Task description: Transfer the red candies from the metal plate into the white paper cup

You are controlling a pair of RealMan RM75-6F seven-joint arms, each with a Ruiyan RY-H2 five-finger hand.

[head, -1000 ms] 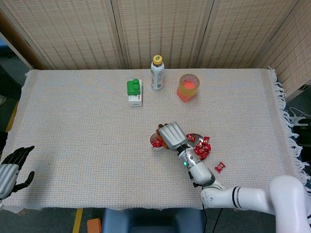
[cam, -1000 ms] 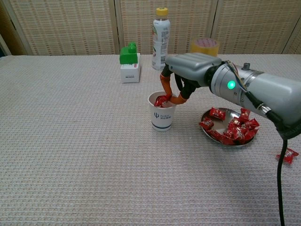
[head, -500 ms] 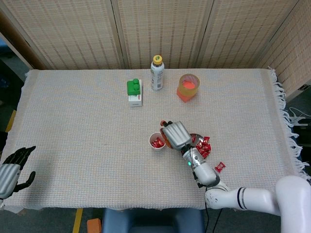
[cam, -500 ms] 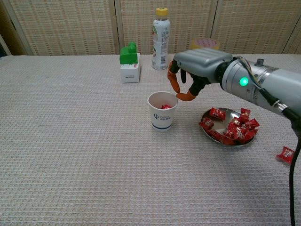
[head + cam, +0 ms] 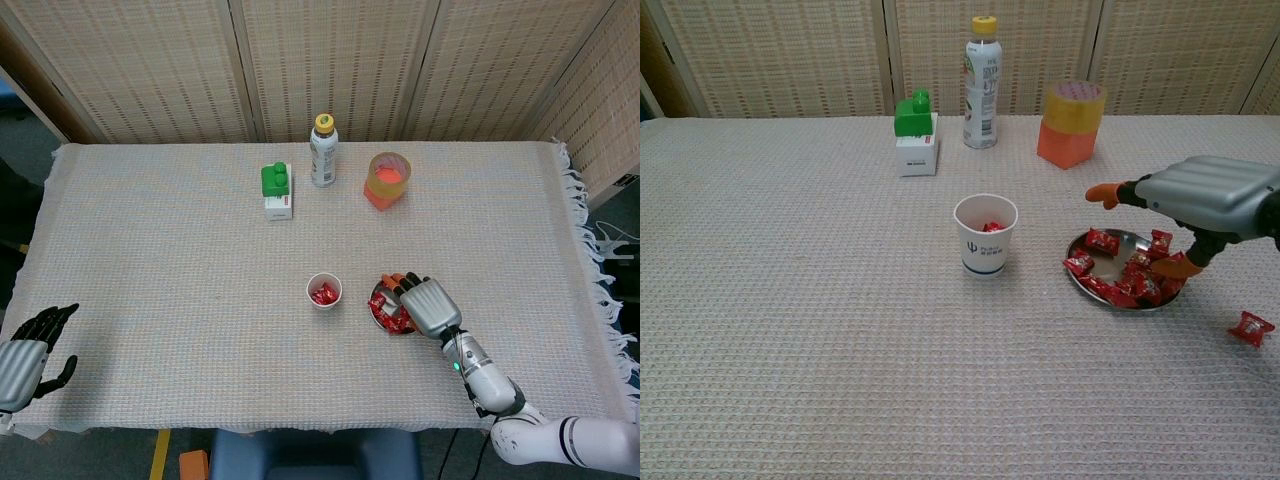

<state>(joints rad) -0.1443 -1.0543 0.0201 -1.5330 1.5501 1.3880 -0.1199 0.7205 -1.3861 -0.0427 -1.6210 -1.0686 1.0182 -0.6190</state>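
Right robot hand (image 5: 1200, 195) had moved off the paper cup (image 5: 986, 235) and back over the metal plate (image 5: 1105, 292), hovering just above the candies (image 5: 1135, 280) with fingers spread and nothing held, thumb tip low near the pile. One candy more appeared to lie in the cup than a second ago, so a drop was judged complete and the next pickup was starting. Most candies were still on the plate; one stray candy (image 5: 1251, 327) lay on the surface to the right of the plate. Left robot hand (image 5: 25, 355) idled open at the near left edge. Bottle (image 5: 982, 68), green-topped box (image 5: 915, 135) and orange container (image 5: 1071, 125) stood at the back, well apart from the plate-to-cup path; nothing blocked it.
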